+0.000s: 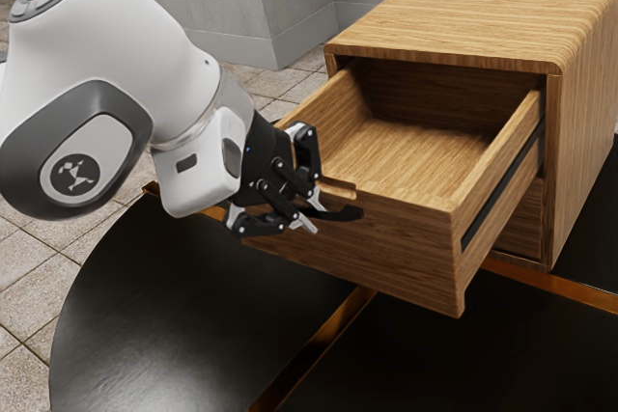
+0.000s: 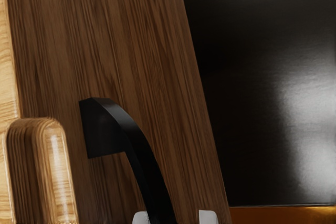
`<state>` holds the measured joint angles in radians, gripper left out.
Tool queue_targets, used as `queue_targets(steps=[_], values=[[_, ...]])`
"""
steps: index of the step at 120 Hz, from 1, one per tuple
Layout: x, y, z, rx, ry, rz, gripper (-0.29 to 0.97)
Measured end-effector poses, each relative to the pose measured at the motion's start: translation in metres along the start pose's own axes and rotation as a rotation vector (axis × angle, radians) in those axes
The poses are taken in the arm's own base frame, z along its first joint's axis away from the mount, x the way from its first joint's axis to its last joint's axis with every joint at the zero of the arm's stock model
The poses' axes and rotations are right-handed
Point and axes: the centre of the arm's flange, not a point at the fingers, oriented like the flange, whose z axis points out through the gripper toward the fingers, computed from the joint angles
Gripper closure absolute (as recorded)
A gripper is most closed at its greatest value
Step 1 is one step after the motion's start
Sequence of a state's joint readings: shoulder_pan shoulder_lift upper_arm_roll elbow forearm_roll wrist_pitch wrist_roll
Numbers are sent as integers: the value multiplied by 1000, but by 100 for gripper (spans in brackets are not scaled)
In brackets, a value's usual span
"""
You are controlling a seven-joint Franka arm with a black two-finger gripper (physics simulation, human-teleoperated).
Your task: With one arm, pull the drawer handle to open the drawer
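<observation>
Drawer (image 1: 415, 156) stands well out of its cabinet (image 1: 483, 16), toward 8 o'clock.
Claw (image 1: 311, 214) at its 9 o'clock straddles the black handle (image 1: 340, 213), part open: hooked for pulling, touching one side only.

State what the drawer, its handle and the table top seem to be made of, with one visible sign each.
Drawer: looks like wood or wood veneer, satin finish; straight grain lines run across it.
Handle: smooth black, perhaps plastic or painted metal; no grain, even colour.
Table top: black and glossy, material unclear; it shows soft bright reflections.
</observation>
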<state>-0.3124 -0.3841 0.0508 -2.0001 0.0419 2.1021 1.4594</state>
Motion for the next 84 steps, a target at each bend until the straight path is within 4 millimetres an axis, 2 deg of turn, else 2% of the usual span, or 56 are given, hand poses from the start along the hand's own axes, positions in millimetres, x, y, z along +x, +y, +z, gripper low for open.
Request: queue_targets(steps=[22,44,50,56,62,65,68,74,79,84], values=[[-2,1,-2,-8,-1,-7,59],[7,-1,-23,23,4,5,52],[13,-8,-48,56,9,13,51],[11,-24,-86,89,9,-1,50],[-3,-59,-125,91,-8,-45,46],[-18,-80,-139,79,-29,-92,41],[-38,-91,-147,54,-54,-152,36],[-78,-94,-152,-16,-98,-278,29],[-108,-86,-154,-79,-124,-376,23],[-129,-76,-155,-136,-143,-457,19]])
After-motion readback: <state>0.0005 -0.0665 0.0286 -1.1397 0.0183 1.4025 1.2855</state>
